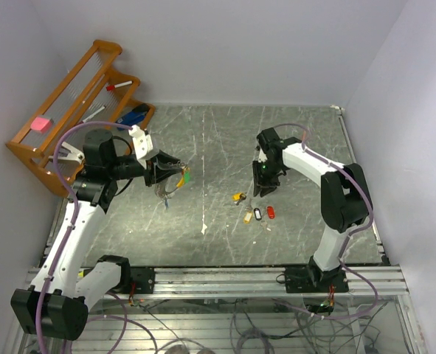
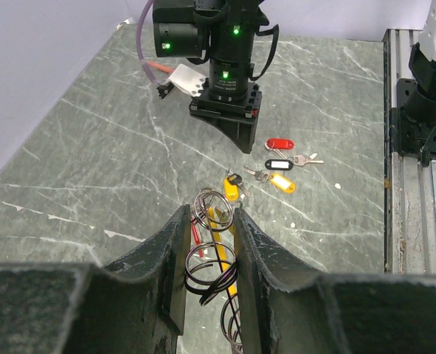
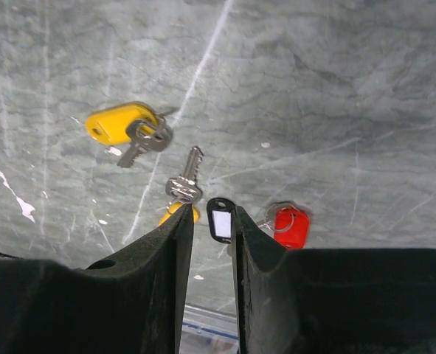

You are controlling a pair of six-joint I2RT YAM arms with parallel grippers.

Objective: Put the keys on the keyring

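My left gripper [image 1: 172, 177] [image 2: 210, 212] hangs over the left half of the table, shut on the keyring [image 2: 212, 258], a bundle of dark wire coils pinched between its fingers. A green tag [image 1: 187, 177] and a yellow strip [image 2: 219, 221] hang with the coils. The keys lie loose on the table centre: a yellow tag with a key [image 3: 118, 122], a second yellow tag [image 3: 177, 214], a black-and-white tag [image 3: 220, 220] and a red tag [image 3: 290, 227]. My right gripper [image 1: 260, 190] [image 3: 212, 210] hovers just above them, its jaws a narrow gap apart and holding nothing. The black-and-white tag shows through that gap.
A wooden rack [image 1: 77, 110] stands at the back left against the wall, holding a red pen [image 1: 119, 86], a blue item [image 1: 133, 114] and a pink block [image 1: 39, 124]. A metal rail [image 1: 218, 276] runs along the near table edge.
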